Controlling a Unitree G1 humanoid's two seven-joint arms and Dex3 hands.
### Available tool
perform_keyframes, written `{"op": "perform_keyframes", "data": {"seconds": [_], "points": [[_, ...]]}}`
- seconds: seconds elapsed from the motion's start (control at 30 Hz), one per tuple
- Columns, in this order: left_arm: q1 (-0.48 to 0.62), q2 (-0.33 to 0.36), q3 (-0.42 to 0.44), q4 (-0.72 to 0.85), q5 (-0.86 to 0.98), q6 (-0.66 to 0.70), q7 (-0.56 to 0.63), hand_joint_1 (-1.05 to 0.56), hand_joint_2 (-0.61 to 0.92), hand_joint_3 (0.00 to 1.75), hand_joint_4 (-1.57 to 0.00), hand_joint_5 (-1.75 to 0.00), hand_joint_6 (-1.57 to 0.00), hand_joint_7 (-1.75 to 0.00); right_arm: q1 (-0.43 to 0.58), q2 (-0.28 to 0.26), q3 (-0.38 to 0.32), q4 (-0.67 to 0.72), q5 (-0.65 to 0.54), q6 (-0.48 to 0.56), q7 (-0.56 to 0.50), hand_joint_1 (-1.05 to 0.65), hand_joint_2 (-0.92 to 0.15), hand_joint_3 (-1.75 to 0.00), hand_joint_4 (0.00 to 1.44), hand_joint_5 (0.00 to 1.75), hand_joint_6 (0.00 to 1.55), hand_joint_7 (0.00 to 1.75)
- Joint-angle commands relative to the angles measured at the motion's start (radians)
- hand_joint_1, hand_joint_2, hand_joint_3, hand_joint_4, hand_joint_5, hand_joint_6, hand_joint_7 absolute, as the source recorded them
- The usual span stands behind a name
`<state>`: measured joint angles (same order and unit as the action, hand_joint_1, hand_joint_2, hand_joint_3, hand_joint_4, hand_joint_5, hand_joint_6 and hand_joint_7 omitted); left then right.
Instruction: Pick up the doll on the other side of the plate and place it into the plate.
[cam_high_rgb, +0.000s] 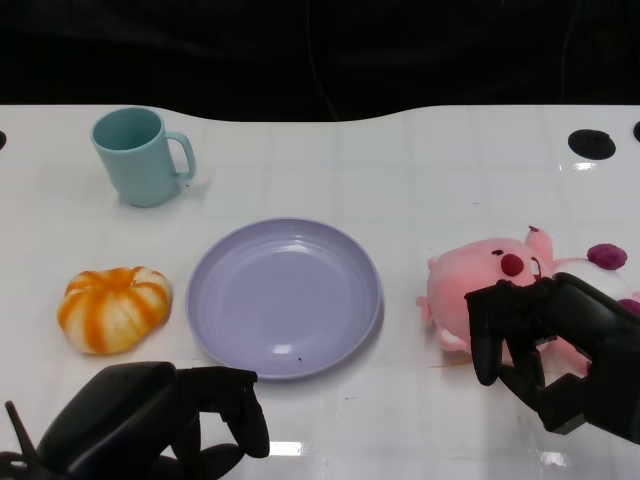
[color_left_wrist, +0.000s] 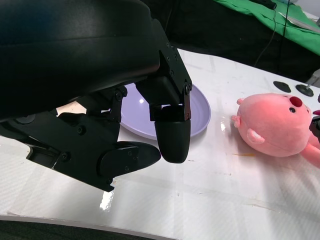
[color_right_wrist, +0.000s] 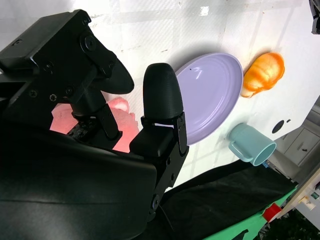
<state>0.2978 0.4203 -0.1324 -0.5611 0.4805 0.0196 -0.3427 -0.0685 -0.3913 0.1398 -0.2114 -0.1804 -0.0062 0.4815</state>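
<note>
A pink plush doll (cam_high_rgb: 480, 280) (color_left_wrist: 280, 125) lies on the white table just right of the lilac plate (cam_high_rgb: 285, 295) (color_left_wrist: 200, 110) (color_right_wrist: 210, 95). My right hand (cam_high_rgb: 560, 345) (color_right_wrist: 90, 150) is over the doll's near right side. Its fingers are nearly closed and bent down over the doll, and no grip shows; pink plush (color_right_wrist: 122, 112) shows between them. My left hand (cam_high_rgb: 150, 420) (color_left_wrist: 100, 85) hangs low at the near left, in front of the plate, fingers loosely bent and holding nothing. The plate has nothing in it.
An orange pumpkin plush (cam_high_rgb: 113, 308) (color_right_wrist: 262, 75) lies left of the plate. A teal mug (cam_high_rgb: 140, 155) (color_right_wrist: 250, 145) stands at the far left. A black round mark (cam_high_rgb: 592, 143) sits near the table's far right edge.
</note>
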Motion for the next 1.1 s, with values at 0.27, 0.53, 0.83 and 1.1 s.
{"op": "perform_keyframes", "data": {"seconds": [0.27, 0.53, 0.83, 1.1], "points": [[0.0, 0.014, 0.003, -0.002, 0.002, 0.002, -0.008, -0.2, 0.72, 0.69, -0.71, -1.44, -0.77, -1.07, -0.011, -0.016, -0.008, -0.004, 0.004, -0.002, -0.003, 0.0, -0.31, -1.44, 0.89, 1.75, 0.78, 1.57], [-0.001, 0.013, 0.003, 0.0, 0.002, 0.001, -0.007, -0.19, 0.72, 0.69, -0.71, -1.44, -0.77, -1.07, -0.012, -0.015, -0.007, 0.001, 0.003, -0.006, -0.005, -0.01, -0.31, -1.44, 0.89, 1.75, 0.78, 1.56], [-0.002, 0.012, 0.003, -0.005, 0.0, 0.009, -0.012, -0.2, 0.71, 0.7, -0.71, -1.45, -0.77, -1.07, -0.014, -0.013, -0.012, 0.003, 0.011, 0.004, -0.004, 0.0, -0.3, -1.44, 0.89, 1.75, 0.79, 1.56], [-0.001, 0.017, 0.005, -0.008, 0.003, 0.008, -0.012, -0.19, 0.71, 0.71, -0.71, -1.44, -0.77, -1.07, -0.018, 0.001, -0.03, -0.006, 0.032, 0.008, -0.022, 0.01, -0.38, -1.23, 0.83, 1.39, 0.83, 1.07]]}}
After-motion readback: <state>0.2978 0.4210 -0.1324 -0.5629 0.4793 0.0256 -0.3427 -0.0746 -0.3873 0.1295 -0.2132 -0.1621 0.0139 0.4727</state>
